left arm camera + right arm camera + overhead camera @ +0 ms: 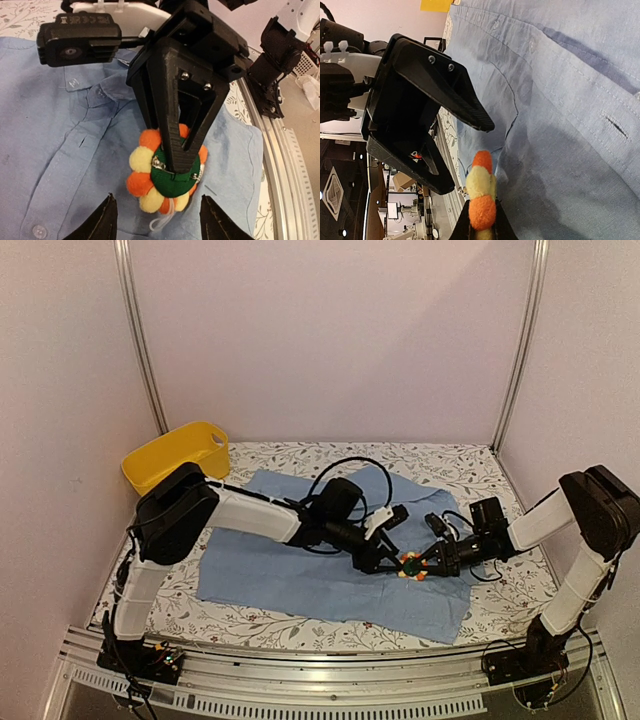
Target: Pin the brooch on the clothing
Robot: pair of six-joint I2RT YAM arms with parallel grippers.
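Observation:
The brooch point(411, 565) is a round pom-pom flower in orange and yellow. My right gripper point(426, 563) is shut on it and holds it edge-on just above the light blue shirt point(290, 575). In the left wrist view the brooch point(150, 175) shows its green back with a silver pin across it, clamped between the right gripper's black fingers point(175, 135). My left gripper point(157, 222) is open and empty, its fingertips point(106, 220) apart just below the brooch. In the right wrist view my right gripper point(482, 227) pinches the brooch point(481, 187) beside the shirt point(570, 100).
A yellow plastic basin point(175, 455) stands at the back left, off the shirt. The shirt lies flat on a flower-patterned table cover point(500, 610). The two grippers are very close together over the shirt's right half. Cables loop above the left wrist point(345, 475).

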